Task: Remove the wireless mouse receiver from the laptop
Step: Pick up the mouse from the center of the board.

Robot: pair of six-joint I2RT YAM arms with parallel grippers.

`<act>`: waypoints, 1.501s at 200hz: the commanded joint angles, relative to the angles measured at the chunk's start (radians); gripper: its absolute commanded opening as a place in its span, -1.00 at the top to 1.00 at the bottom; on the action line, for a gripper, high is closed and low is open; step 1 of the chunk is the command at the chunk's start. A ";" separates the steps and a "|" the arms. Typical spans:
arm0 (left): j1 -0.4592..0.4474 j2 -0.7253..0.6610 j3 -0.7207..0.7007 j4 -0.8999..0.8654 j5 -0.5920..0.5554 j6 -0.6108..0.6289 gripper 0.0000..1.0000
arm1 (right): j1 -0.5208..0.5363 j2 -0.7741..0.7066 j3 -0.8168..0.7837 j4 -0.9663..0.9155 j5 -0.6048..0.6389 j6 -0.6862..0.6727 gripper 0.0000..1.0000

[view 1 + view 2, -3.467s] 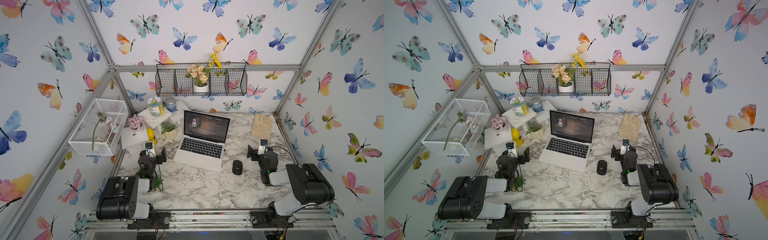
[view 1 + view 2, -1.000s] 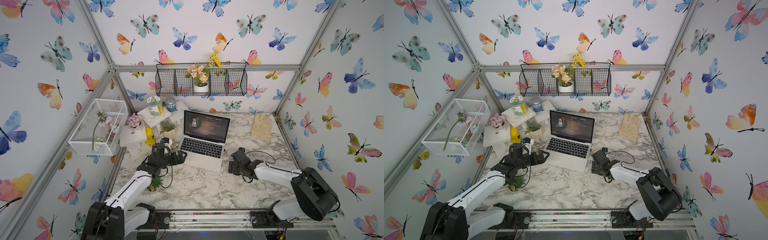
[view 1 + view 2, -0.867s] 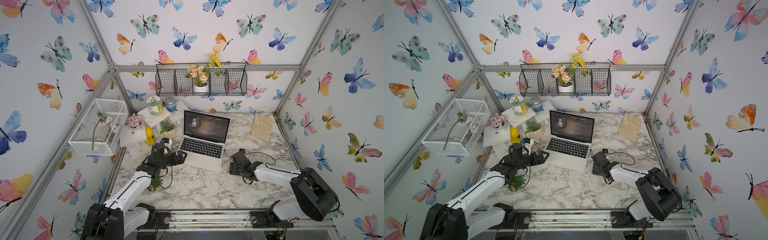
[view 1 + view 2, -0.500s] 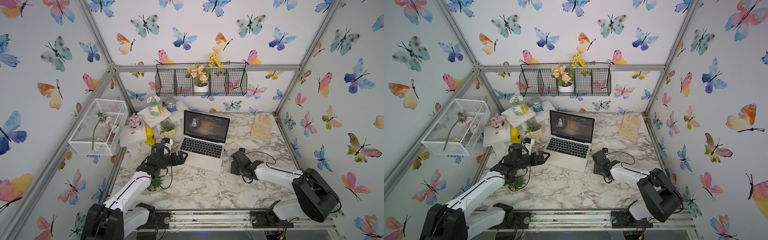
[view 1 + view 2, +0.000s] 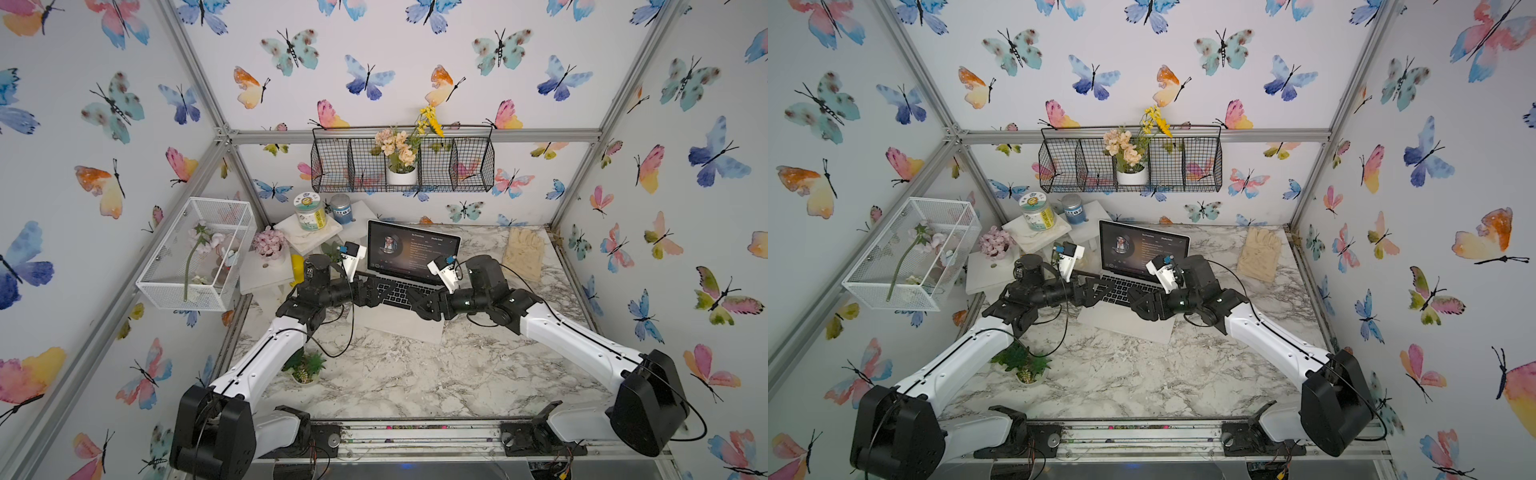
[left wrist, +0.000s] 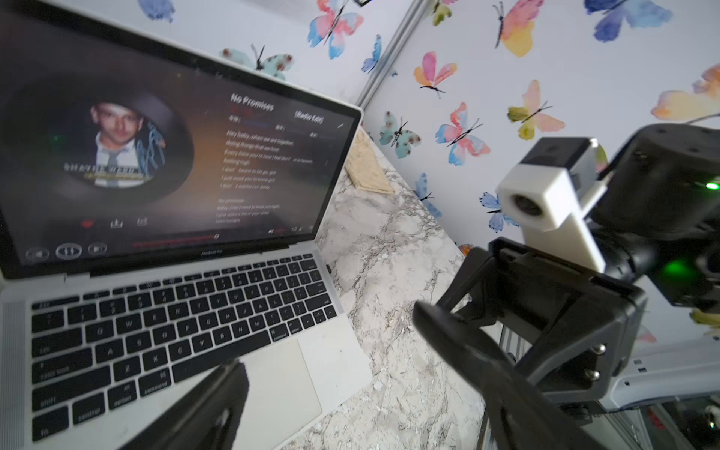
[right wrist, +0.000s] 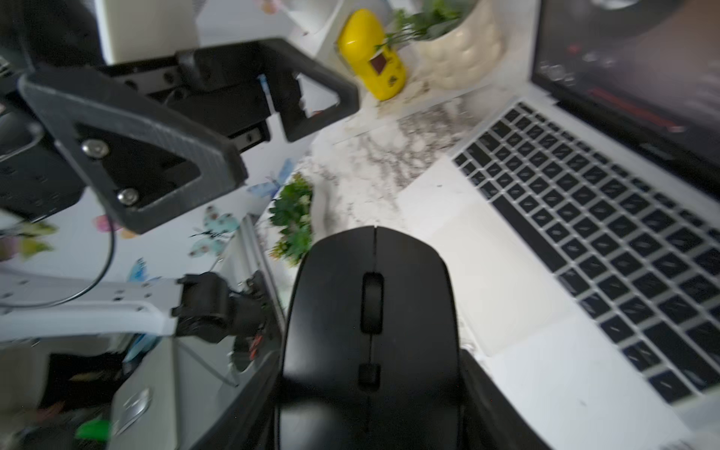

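We found the laptop [image 5: 411, 253] near the back edge of the table [image 5: 415, 374], screen facing front. The wireless mouse receiver [image 6: 329, 268] (a barely legible nub) jutted sideways from its right edge by the hinge, hidden in both top views. The left gripper [image 5: 380, 293] was spread wide, and the right gripper [image 5: 419, 305] clamped the mouse [image 7: 370, 311].

Matt black mouse [image 7: 370, 311], silvery laptop [image 6: 335, 362]
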 commanded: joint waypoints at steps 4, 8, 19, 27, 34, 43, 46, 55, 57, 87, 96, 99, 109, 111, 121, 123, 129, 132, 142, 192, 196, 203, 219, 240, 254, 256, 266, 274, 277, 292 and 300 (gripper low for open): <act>0.021 -0.047 0.065 -0.085 0.135 0.301 -0.97 | -0.010 0.065 0.003 0.239 -0.401 0.105 -0.01; 0.027 -0.051 0.062 -0.077 0.148 0.317 -0.97 | -0.010 0.075 -0.002 0.278 -0.434 0.132 0.00; 0.047 -0.063 0.040 -0.034 0.232 0.368 -0.97 | -0.009 0.097 -0.018 0.376 -0.499 0.204 0.01; 0.060 -0.071 0.014 0.000 0.305 0.427 -0.97 | -0.010 0.105 -0.028 0.429 -0.526 0.243 0.02; 0.071 -0.081 -0.007 0.023 0.329 0.474 -0.97 | -0.009 0.111 -0.035 0.464 -0.553 0.269 0.02; 0.089 -0.098 -0.038 0.066 0.380 0.519 -0.97 | -0.012 0.119 -0.036 0.482 -0.582 0.289 0.02; 0.097 -0.104 -0.050 0.086 0.408 0.533 -0.97 | -0.012 0.120 -0.036 0.483 -0.589 0.292 0.02; 0.111 -0.121 -0.084 0.164 0.469 0.549 -0.97 | -0.013 0.125 -0.035 0.484 -0.607 0.300 0.02; 0.113 -0.124 -0.090 0.178 0.477 0.549 -0.97 | -0.013 0.125 -0.035 0.484 -0.608 0.300 0.02; 0.113 -0.107 -0.036 -0.016 0.616 0.820 -1.00 | -0.016 0.140 -0.027 0.474 -0.636 0.312 0.03; 0.086 -0.082 0.007 -0.186 0.623 1.007 -0.96 | -0.016 0.141 -0.026 0.472 -0.637 0.316 0.04; 0.073 -0.077 0.020 -0.236 0.622 1.082 -0.95 | -0.016 0.142 -0.024 0.473 -0.638 0.317 0.04; 0.031 -0.044 0.054 -0.333 0.631 1.191 -0.90 | -0.015 0.147 -0.023 0.475 -0.639 0.322 0.04; 0.024 -0.037 0.060 -0.343 0.636 1.202 -0.89 | -0.015 0.147 -0.024 0.476 -0.638 0.323 0.04; -0.014 -0.003 0.086 -0.382 0.639 1.245 -0.86 | -0.015 0.156 -0.025 0.476 -0.636 0.327 0.04; -0.020 0.003 0.094 -0.399 0.635 1.259 -0.85 | -0.015 0.159 -0.026 0.475 -0.635 0.328 0.04; -0.040 0.018 0.114 -0.452 0.621 1.312 -0.84 | -0.014 0.164 -0.026 0.483 -0.637 0.335 0.04; -0.048 0.026 0.124 -0.481 0.614 1.335 -0.83 | -0.015 0.166 -0.027 0.490 -0.637 0.340 0.04; -0.063 0.045 0.144 -0.526 0.586 1.364 -0.80 | -0.015 0.170 -0.034 0.523 -0.636 0.368 0.04; -0.069 0.056 0.144 -0.511 0.580 1.347 -0.52 | -0.014 0.172 -0.036 0.587 -0.635 0.422 0.05; -0.069 0.058 0.145 -0.513 0.577 1.345 -0.50 | -0.015 0.174 -0.034 0.587 -0.636 0.423 0.05; -0.070 0.060 0.144 -0.513 0.574 1.344 -0.43 | -0.014 0.177 -0.035 0.588 -0.636 0.424 0.05; -0.070 0.065 0.141 -0.509 0.575 1.335 -0.22 | -0.013 0.181 -0.037 0.587 -0.634 0.425 0.06; -0.070 0.067 0.136 -0.502 0.581 1.328 -0.05 | -0.013 0.185 -0.035 0.587 -0.634 0.425 0.06; -0.071 0.071 0.137 -0.496 0.581 1.316 0.11 | -0.013 0.186 -0.034 0.587 -0.636 0.425 0.06; -0.071 0.072 0.137 -0.496 0.581 1.315 0.14 | -0.013 0.187 -0.035 0.587 -0.635 0.426 0.06; -0.072 0.075 0.141 -0.498 0.579 1.313 0.28 | -0.013 0.189 -0.034 0.587 -0.635 0.427 0.06; -0.073 0.075 0.141 -0.498 0.575 1.311 0.43 | -0.014 0.190 -0.034 0.587 -0.634 0.426 0.06; -0.074 0.075 0.141 -0.498 0.574 1.310 0.49 | -0.014 0.190 -0.033 0.587 -0.633 0.426 0.05; -0.077 0.072 0.135 -0.498 0.568 1.307 0.70 | -0.013 0.192 -0.031 0.587 -0.631 0.425 0.00; -0.077 0.071 0.131 -0.495 0.569 1.308 0.78 | -0.014 0.192 -0.028 0.586 -0.631 0.426 -0.09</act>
